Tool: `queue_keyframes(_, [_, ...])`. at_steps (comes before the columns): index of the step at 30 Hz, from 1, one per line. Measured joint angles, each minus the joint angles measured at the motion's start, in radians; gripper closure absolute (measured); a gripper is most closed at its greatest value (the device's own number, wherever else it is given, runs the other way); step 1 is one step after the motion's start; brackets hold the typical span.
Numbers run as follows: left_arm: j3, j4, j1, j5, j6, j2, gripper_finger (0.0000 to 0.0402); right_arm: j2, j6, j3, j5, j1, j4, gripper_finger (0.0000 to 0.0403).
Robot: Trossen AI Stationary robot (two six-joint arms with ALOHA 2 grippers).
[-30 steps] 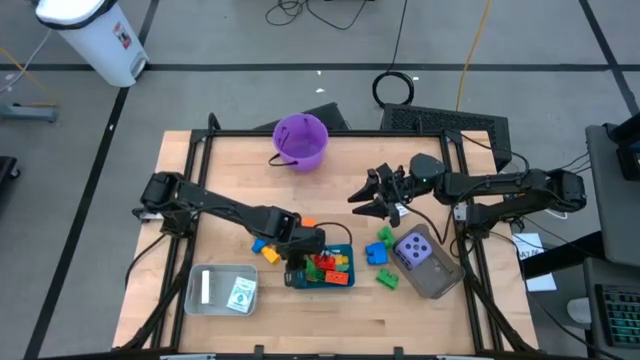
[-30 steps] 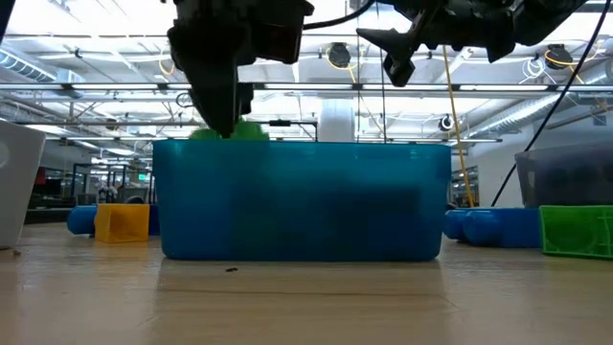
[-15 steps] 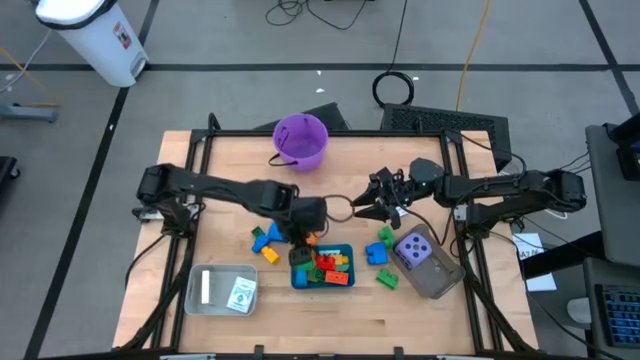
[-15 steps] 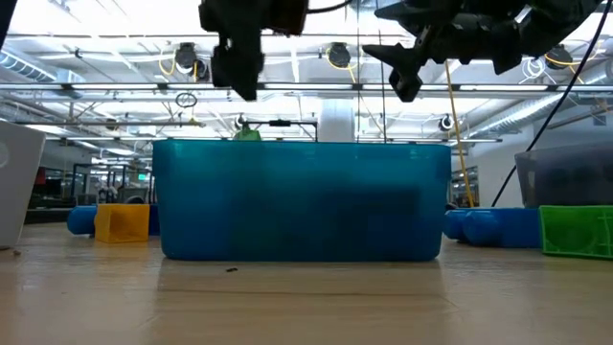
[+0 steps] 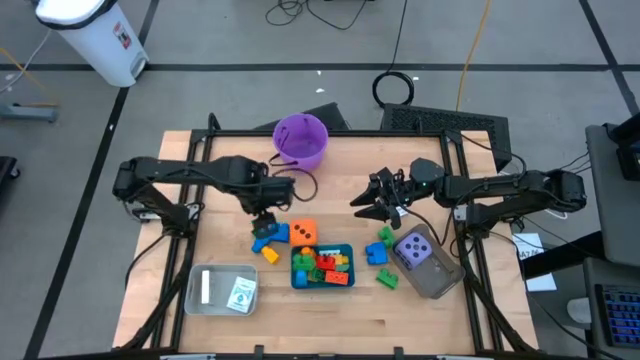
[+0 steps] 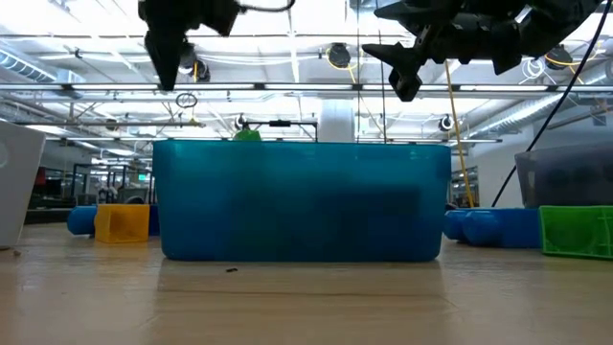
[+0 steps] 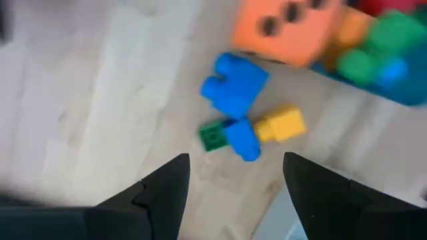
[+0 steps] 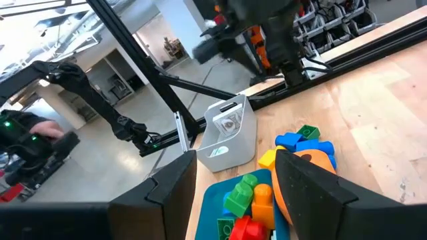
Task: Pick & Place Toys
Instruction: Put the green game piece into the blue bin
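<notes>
Your left gripper [image 7: 230, 193] has pulled back from the teal tray [image 5: 323, 282] and now hangs over the loose bricks [image 5: 266, 238] beside the orange die [image 5: 304, 232]; jaws spread, nothing held; a second ago it was down in the tray, so that drop looks done; next pick is likely the blue brick [image 7: 233, 83]; right gripper [image 5: 376, 204] open, empty, unmoved above the table; purple die [image 5: 413, 250] sits in the grey tray [image 5: 440, 283].

No words or numbers can be read here. The orange dice [image 5: 303, 232] and the purple dice [image 5: 414, 250] have only dots. The small card [image 5: 240, 294] has marks too tiny to make out.
</notes>
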Motion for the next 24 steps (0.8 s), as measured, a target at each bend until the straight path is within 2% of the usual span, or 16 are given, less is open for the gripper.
queue_keyframes(3, [-0.034, -0.001, 0.035, -0.033, -0.135, -0.004, 0.0156, 0.0, -0.007, 0.0, 0.003, 0.0, 0.0, 0.0206])
queue_keyframes(6, [-0.102, 0.01, 0.069, -0.012, -0.236, -0.002, 0.0156, 0.0, -0.008, 0.0, 0.005, 0.0, 0.0, 0.0206])
queue_keyframes(14, [-0.354, 0.133, 0.097, 0.017, -0.3, -0.001, 0.0156, 0.0, -0.008, 0.0, 0.007, -0.001, 0.0, 0.0206])
queue_keyframes(17, [-0.431, 0.216, 0.095, 0.057, -0.312, -0.001, 0.0156, 0.0, -0.008, 0.0, 0.038, 0.0, -0.006, 0.0206])
queue_keyframes(21, [-0.507, 0.311, 0.096, 0.115, -0.348, -0.001, 0.0156, 0.0, -0.025, 0.0, 0.061, -0.002, -0.008, 0.0206])
queue_keyframes(24, [-0.538, 0.324, 0.095, 0.106, -0.366, -0.001, 0.0156, 0.0, -0.038, 0.0, 0.062, -0.002, -0.009, 0.0206])
